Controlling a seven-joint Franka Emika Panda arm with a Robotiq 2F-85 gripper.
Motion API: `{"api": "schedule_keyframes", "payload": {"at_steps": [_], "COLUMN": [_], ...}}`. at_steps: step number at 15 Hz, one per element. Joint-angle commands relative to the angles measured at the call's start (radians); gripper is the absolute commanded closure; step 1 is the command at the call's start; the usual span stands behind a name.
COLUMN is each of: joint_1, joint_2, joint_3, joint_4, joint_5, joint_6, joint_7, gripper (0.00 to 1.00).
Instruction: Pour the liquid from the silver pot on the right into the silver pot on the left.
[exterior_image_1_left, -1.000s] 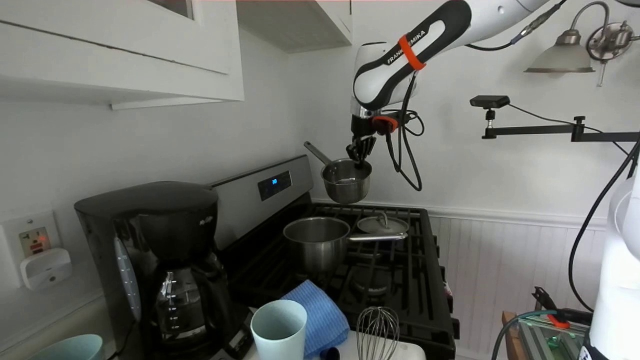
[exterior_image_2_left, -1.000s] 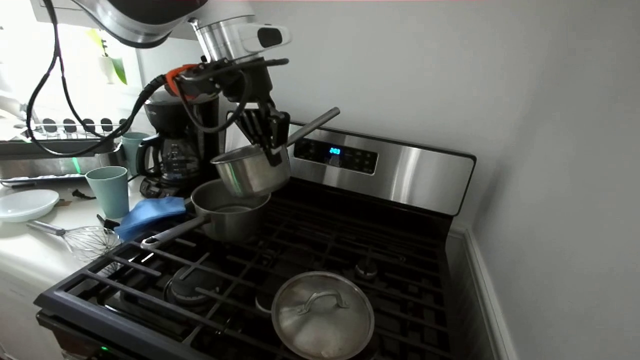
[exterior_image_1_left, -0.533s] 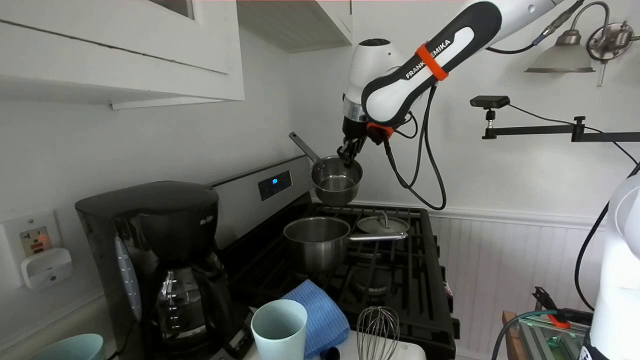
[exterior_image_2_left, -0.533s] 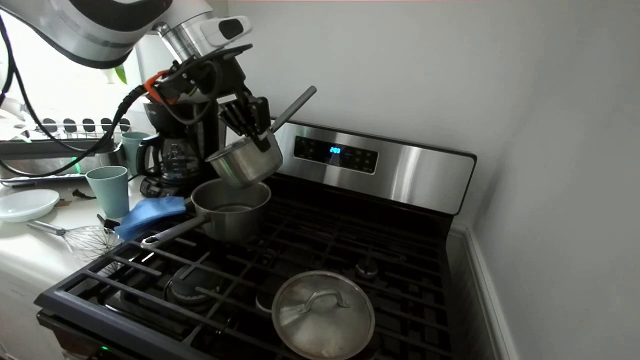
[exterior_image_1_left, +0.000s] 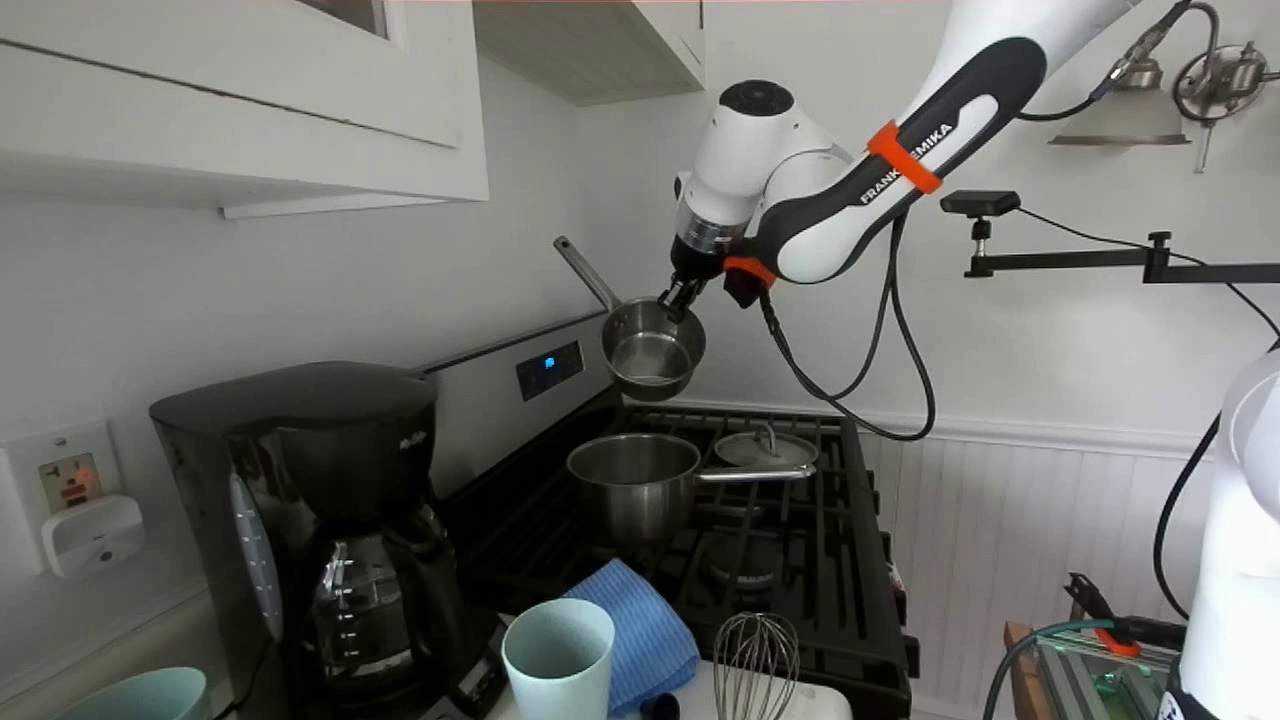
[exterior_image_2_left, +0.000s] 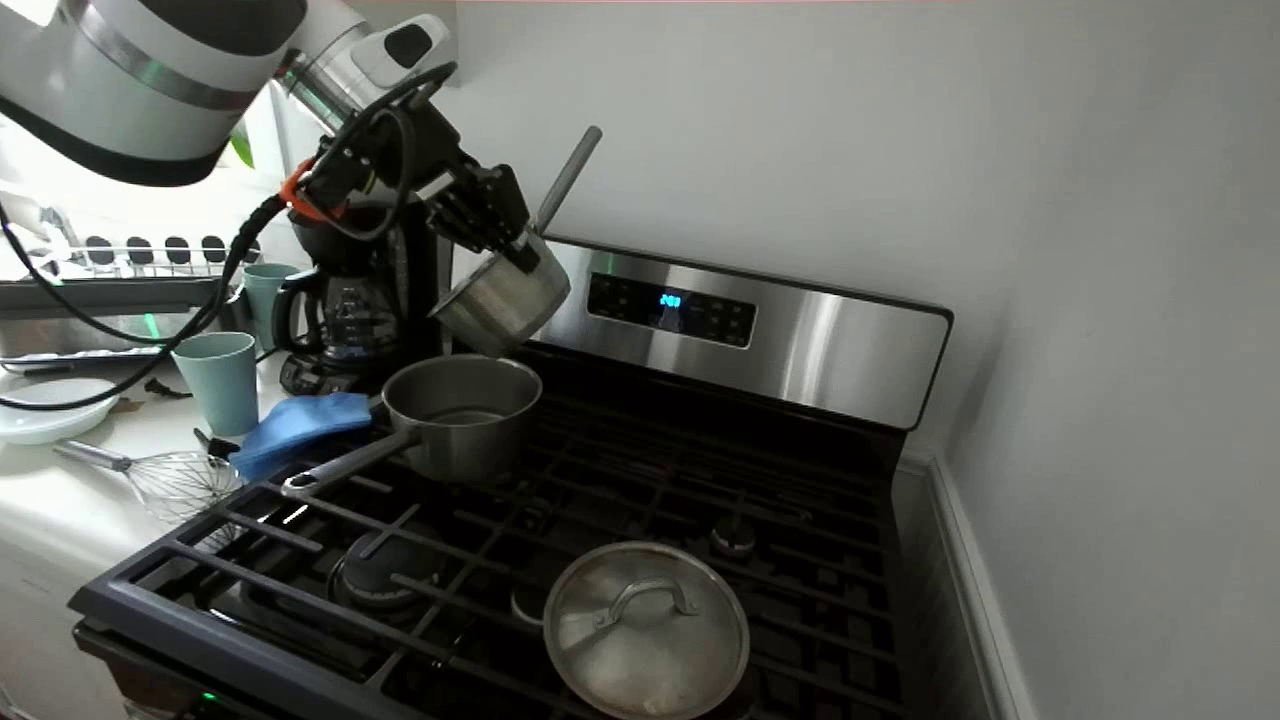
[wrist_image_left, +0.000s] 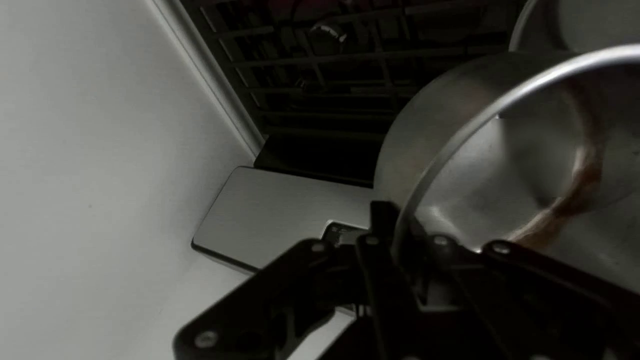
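My gripper (exterior_image_1_left: 672, 308) is shut on the rim of a small silver pot (exterior_image_1_left: 652, 360), seen in both exterior views (exterior_image_2_left: 503, 303). The pot hangs in the air, clearly tilted, with its handle pointing up and its mouth towards the coffee maker. A larger silver pot (exterior_image_1_left: 638, 505) stands upright on the stove just below it, also in an exterior view (exterior_image_2_left: 465, 440). In the wrist view the dark fingers (wrist_image_left: 395, 225) pinch the held pot's rim (wrist_image_left: 465, 127). A brownish band shows inside it; I cannot tell if it is liquid. No falling stream is visible.
A lid (exterior_image_2_left: 648, 635) with a loop handle lies on the stove grates (exterior_image_2_left: 440, 590). A coffee maker (exterior_image_1_left: 300, 480), a green cup (exterior_image_1_left: 558, 655), a blue cloth (exterior_image_1_left: 640, 630) and a whisk (exterior_image_1_left: 755, 660) stand or lie beside the stove. The stove's back panel (exterior_image_2_left: 770, 330) rises behind the pots.
The held pot has moved towards the coffee maker and tilted further, its handle swinging more upright. The arm's forearm has dropped and rolled. The larger pot and the lid have not moved.
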Motion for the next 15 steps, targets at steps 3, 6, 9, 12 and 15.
{"api": "schedule_keyframes", "payload": {"at_steps": [3, 6, 9, 12, 15], "joint_1": [-0.048, -0.045, -0.037, -0.03, -0.021], "joint_2": [-0.056, -0.061, -0.065, -0.071, -0.075], "joint_3": [0.041, 0.047, 0.05, 0.051, 0.05], "joint_4": [-0.022, -0.023, -0.025, -0.03, -0.029], "joint_5": [-0.315, -0.453, -0.587, -0.703, -0.825], "joint_6": [0.063, 0.063, 0.057, 0.053, 0.053], "joint_7": [0.3, 0.433, 0.56, 0.671, 0.786], "gripper": [0.98, 0.98, 0.98, 0.98, 0.98]}}
